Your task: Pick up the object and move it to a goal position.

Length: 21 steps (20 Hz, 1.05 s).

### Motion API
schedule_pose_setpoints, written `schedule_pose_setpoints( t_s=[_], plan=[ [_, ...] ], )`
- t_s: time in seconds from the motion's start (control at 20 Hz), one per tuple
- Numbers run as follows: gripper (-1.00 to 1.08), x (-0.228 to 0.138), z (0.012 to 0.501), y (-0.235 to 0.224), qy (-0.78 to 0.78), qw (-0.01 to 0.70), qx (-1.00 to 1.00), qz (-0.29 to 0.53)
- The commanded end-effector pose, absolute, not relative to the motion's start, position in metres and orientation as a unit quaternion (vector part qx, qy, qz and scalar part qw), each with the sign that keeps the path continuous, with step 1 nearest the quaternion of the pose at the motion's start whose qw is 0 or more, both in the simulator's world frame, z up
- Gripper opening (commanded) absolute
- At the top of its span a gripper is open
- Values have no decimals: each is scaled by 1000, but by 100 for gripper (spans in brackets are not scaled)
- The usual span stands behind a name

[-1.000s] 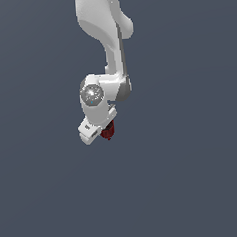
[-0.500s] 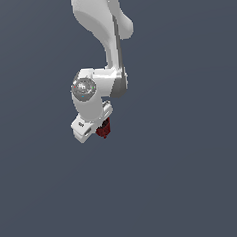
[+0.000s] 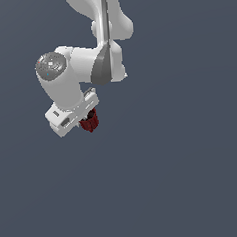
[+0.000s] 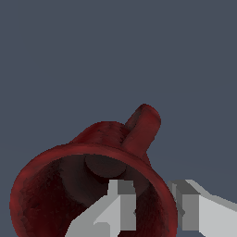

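Note:
The object (image 3: 90,121) is a small dark red thing tucked under the white gripper head in the exterior view. Close up in the wrist view, the object (image 4: 99,173) looks like a dark red cup with a flared rim, a hollow inside and a stubby handle. My gripper (image 3: 89,117) is shut on the object. One grey finger (image 4: 121,206) reaches inside the rim and the other finger (image 4: 186,206) presses from outside, so my gripper (image 4: 155,203) pinches the wall. Nothing touches the object from below.
Only a plain dark grey-blue background surrounds the arm in both views. The white arm links (image 3: 99,26) rise out of the exterior view above the wrist (image 3: 62,77).
The wrist and gripper have swung toward the exterior view's left and slightly upward, carrying the red object along. The grip on it looks unchanged.

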<state>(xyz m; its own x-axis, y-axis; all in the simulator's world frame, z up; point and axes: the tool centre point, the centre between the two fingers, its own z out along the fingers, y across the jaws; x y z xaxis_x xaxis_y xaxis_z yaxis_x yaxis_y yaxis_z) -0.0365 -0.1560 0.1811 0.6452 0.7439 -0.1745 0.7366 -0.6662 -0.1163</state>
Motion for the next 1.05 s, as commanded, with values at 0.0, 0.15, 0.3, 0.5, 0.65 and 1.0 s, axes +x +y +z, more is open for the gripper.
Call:
schedule_pose_setpoints(
  t_s=[0.0, 0.15, 0.3, 0.5, 0.65, 1.0],
  plan=[
    [-100, -32, 206, -171, -408, 17, -907, 103],
    [-100, -27, 233, -188, -408, 17, -907, 103],
    [-100, -22, 253, -201, -408, 17, -907, 103],
    [-100, -17, 272, -214, -408, 16, -907, 103],
    [-100, -15, 281, -220, -408, 16, -907, 103],
    [-100, -12, 289, -225, -408, 16, -907, 104]
  ],
)
